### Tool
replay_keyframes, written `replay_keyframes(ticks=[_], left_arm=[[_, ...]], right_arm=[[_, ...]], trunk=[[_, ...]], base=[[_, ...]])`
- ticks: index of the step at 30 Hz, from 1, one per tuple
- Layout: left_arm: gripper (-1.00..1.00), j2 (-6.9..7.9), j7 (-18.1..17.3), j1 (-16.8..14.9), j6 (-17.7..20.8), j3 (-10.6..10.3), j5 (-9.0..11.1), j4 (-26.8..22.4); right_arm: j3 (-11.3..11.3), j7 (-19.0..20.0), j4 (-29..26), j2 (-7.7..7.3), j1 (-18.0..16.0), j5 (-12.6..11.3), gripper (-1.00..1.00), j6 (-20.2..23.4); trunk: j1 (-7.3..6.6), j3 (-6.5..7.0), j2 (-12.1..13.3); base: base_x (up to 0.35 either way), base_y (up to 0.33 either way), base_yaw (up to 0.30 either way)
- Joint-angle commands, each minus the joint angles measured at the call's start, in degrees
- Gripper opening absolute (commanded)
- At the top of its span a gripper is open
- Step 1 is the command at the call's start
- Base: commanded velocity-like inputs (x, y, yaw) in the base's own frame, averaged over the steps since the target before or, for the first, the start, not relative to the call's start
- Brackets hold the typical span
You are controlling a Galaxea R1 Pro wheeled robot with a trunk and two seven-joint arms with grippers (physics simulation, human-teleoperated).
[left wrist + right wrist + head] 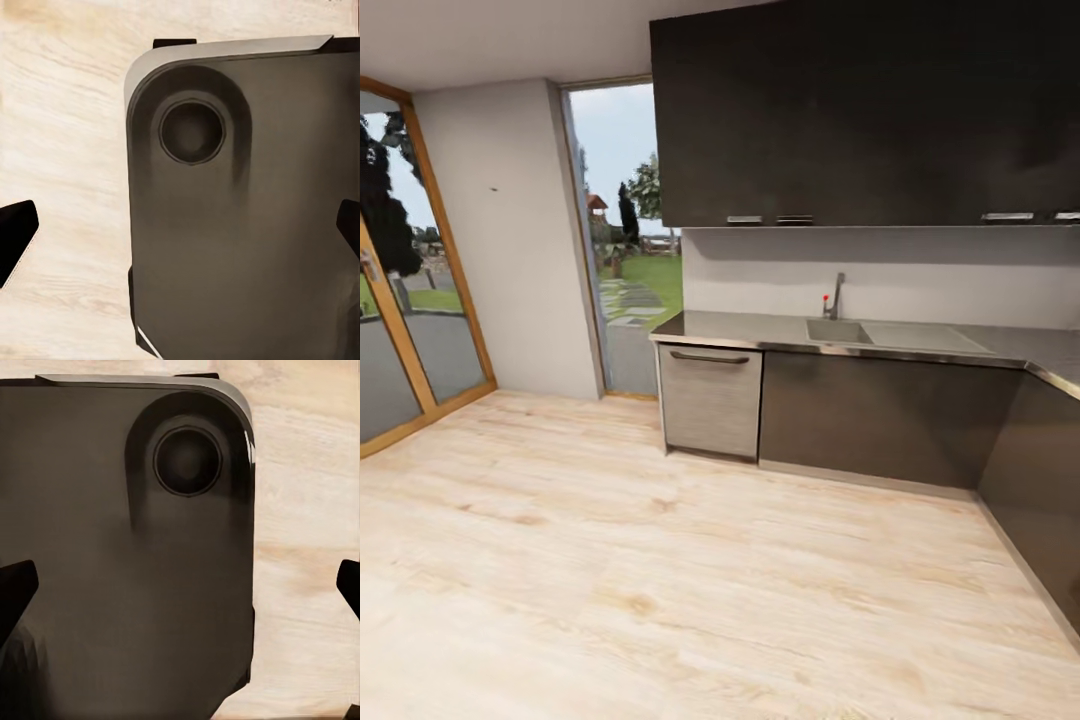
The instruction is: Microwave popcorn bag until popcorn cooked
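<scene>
Grey steel countertop [760, 328], dark cabinets [880, 410]

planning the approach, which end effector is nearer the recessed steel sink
Cannot tell. Left end effector and right end effector both hang over pale wood floor, far from the steel sink.

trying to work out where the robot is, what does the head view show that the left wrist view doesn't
Head view: the countertop with a sink and tap, dark upper cabinets, a steel dishwasher front, glass doors.
Left wrist view: a dark rounded part of the robot's body and the left tool's open fingertips.
Both: pale wood floor.
</scene>
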Motion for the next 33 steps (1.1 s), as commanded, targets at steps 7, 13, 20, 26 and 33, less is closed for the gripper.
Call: replay_keyframes(ticks=[7,13,20,26,33], left_arm=[[1.00,0.01,0.03,0.01,-0.17,-0.01,-0.01,0.01],[1.00,0.01,0.00,-0.01,-0.17,-0.01,-0.01,0.01],[1.00,0.01,0.01,-0.01,-0.17,-0.01,-0.01,0.01],[1.00,0.01,0.01,-0.02,-0.17,-0.01,-0.01,0.01],[1.00,0.01,0.02,0.00,-0.17,-0.01,-0.01,0.01]], right_arm=[[0.00,0.08,0.06,0.00,-0.02,-0.25,1.00,-0.27],[0.00,0.08,0.06,0.00,-0.02,-0.25,1.00,-0.27],[0.00,0.08,0.06,0.00,-0.02,-0.25,1.00,-0.27],[0.00,0.08,0.06,0.00,-0.02,-0.25,1.00,-0.27],[0.00,0.08,0.06,0.03,-0.02,-0.25,1.00,-0.27]], trunk=[[0.00,-0.04,-0.02],[0.00,-0.04,-0.02],[0.00,-0.04,-0.02],[0.00,-0.04,-0.02],[0.00,-0.04,-0.02]], base=[[0.000,0.000,-0.289],[0.000,0.000,-0.289],[0.000,0.000,-0.289],[0.000,0.000,-0.289],[0.000,0.000,-0.289]])
